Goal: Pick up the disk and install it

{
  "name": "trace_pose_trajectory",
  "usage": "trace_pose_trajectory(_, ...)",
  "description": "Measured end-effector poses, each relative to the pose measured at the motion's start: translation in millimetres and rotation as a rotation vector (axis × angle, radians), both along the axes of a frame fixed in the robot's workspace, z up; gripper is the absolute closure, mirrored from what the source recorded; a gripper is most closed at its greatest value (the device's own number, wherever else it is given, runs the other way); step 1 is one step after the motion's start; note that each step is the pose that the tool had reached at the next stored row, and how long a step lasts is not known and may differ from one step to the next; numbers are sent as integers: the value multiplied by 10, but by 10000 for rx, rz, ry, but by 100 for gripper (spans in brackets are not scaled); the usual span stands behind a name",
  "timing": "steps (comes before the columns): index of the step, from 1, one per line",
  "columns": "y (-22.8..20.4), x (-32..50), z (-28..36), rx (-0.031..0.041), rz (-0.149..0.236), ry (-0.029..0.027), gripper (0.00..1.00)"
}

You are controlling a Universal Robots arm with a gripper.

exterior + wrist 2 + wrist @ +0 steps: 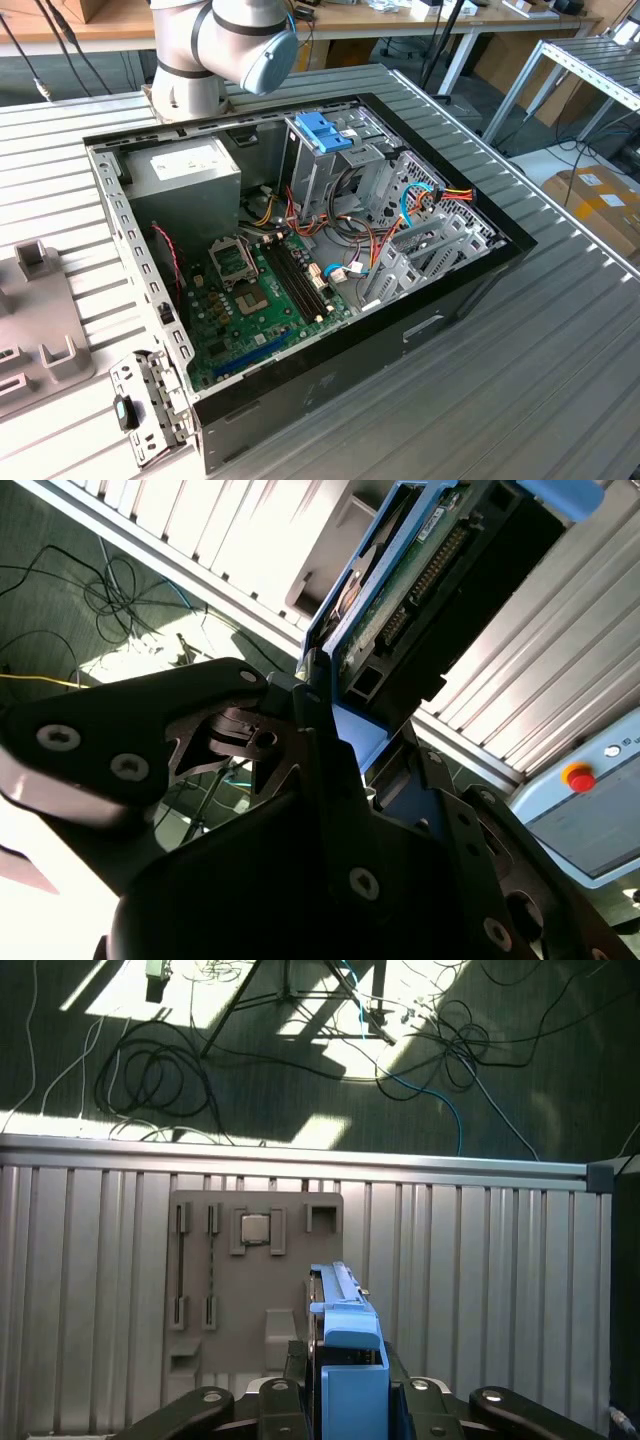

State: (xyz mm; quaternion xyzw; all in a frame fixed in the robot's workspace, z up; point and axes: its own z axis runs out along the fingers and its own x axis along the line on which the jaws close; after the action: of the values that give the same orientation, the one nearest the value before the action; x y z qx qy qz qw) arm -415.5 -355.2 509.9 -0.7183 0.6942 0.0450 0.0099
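Observation:
The disk [345, 1335] is a dark hard drive in a bright blue carrier with a blue end tab, seen edge-on in the first wrist view. In the second wrist view the disk [420, 575] shows its green circuit board and connector side. My gripper [345, 720] is shut on the disk's upper end, with the black fingers [285, 1385] pressed on both sides of the carrier. The disk hangs in the air above the ribbed metal table [480, 1260], away from the open computer case [300, 260].
A grey fixture plate [250, 1270] with slots and a small chip lies on the table below the disk. Inside the case are a motherboard [260, 290], a power supply [185, 175] and a grey drive cage with a light-blue bracket [325, 130]. The arm's base [215, 50] stands behind the case.

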Motion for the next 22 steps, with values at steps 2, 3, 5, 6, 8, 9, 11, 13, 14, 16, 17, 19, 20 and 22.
trace_pose_trajectory(2,0,9,0,0,0,0,63)
trace_pose_trajectory(3,0,14,0,0,0,1,63)
trace_pose_trajectory(5,-1,25,0,0,0,0,63)
trace_pose_trajectory(6,0,28,0,0,0,1,63)
trace_pose_trajectory(8,-1,34,0,0,0,0,63)
trace_pose_trajectory(9,-1,37,0,0,0,0,63)
trace_pose_trajectory(11,-1,44,0,-1,0,1,63)
trace_pose_trajectory(13,-1,52,0,0,0,1,63)
trace_pose_trajectory(14,-1,55,0,0,0,1,63)
trace_pose_trajectory(16,-1,61,0,0,0,1,63)
trace_pose_trajectory(17,-1,65,0,0,0,0,63)
trace_pose_trajectory(19,-2,72,0,0,0,0,63)
trace_pose_trajectory(20,-2,76,0,0,0,1,63)
trace_pose_trajectory(22,-2,84,0,0,1,1,63)
